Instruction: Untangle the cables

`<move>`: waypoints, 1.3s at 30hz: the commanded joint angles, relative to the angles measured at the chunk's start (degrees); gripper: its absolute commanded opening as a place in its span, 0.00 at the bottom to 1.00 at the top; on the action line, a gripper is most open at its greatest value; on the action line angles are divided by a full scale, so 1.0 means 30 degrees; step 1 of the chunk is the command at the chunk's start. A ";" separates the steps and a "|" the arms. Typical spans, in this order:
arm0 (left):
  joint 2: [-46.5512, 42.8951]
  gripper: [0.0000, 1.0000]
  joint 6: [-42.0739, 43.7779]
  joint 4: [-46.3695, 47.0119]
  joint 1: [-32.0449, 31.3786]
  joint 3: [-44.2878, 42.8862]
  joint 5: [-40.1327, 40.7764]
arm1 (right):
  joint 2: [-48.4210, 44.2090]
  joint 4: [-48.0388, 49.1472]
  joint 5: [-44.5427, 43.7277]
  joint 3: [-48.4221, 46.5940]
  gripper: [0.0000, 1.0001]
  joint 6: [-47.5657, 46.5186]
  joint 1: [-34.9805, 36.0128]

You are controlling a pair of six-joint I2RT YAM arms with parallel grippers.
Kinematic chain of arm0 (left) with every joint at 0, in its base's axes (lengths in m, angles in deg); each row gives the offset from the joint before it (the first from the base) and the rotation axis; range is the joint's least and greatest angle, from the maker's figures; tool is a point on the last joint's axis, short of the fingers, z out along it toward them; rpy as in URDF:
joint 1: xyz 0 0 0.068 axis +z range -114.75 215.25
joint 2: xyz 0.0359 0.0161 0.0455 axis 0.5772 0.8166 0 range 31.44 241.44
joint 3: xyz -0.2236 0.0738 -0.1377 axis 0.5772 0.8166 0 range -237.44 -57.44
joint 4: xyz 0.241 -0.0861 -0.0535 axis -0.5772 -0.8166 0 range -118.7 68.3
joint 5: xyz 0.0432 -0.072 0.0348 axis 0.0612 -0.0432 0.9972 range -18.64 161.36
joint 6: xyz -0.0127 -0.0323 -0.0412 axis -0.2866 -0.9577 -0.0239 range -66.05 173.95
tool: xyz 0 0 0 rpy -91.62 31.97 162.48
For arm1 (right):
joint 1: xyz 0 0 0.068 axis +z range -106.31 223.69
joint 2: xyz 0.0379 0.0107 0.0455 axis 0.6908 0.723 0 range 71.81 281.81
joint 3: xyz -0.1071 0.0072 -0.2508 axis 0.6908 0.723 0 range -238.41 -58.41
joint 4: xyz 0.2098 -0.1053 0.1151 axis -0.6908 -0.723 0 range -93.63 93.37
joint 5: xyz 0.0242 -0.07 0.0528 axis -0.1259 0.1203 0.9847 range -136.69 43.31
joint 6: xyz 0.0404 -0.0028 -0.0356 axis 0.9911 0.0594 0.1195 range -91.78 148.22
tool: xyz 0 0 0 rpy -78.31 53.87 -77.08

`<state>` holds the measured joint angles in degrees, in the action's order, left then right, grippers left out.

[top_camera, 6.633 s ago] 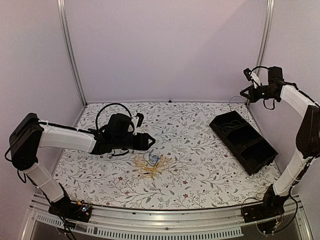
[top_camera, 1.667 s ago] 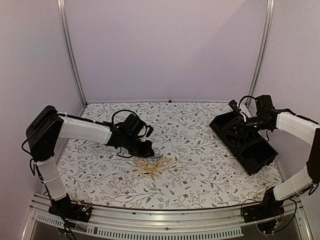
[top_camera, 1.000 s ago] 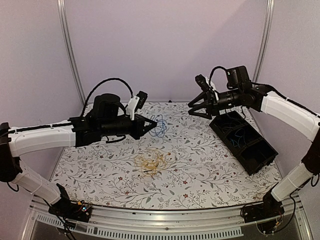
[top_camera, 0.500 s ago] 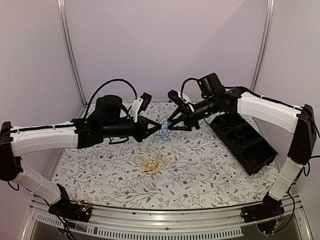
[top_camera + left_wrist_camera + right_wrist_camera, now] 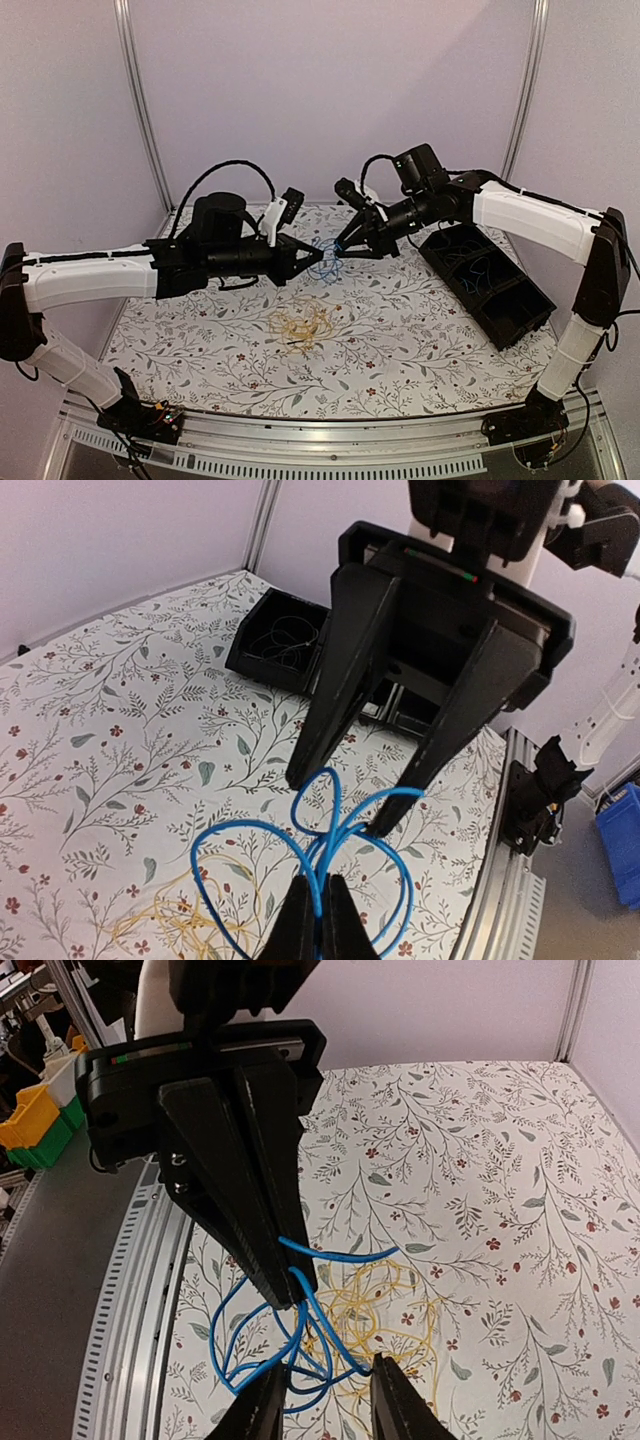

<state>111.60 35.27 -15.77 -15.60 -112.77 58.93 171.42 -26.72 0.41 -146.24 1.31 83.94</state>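
Observation:
A bundle of blue cable loops hangs in the air above the table, lifted clear of the yellow cables, which lie in a loose tangle on the floral cloth. My left gripper is shut on the blue loops where they bunch together. Facing it tip to tip, my right gripper straddles the far ends of the loops. Its jaws stand apart, with one strand against a finger.
A black divided bin sits at the right of the table with thin wires inside it. Metal frame posts stand at the back corners, and a metal rail runs along the near edge.
The right arm swung left from above the bin to meet the left gripper, and its jaws now stand open around the blue loops. The left gripper has closed on the blue cable and lifted it.

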 commanded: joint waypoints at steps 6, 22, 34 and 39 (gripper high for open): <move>0.0057 0.00 -0.0088 0.0568 -0.0222 0.0221 0.0475 | -0.0685 0.0420 -0.1922 0.0316 0.12 0.1209 0.0148; -0.0245 0.00 -0.0168 -0.0017 -0.0236 0.0353 0.2187 | -0.0827 -0.3403 -0.1039 -0.1056 0.40 -0.0377 0.0147; -0.0242 0.00 -0.0263 0.0140 -0.0269 0.0497 0.1900 | 0.1794 -0.4006 -0.0283 -0.3736 0.39 0.0891 0.0148; -0.0353 0.00 -0.0357 0.0230 -0.0281 0.0618 0.1943 | 0.2042 -0.3977 -0.0776 -0.3598 0.34 0.1087 0.0165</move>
<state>111.60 34.79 -15.55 -15.64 -111.83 64.57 176.69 -37.45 -1.43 -155.97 3.21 84.18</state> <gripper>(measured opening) 0.006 0.371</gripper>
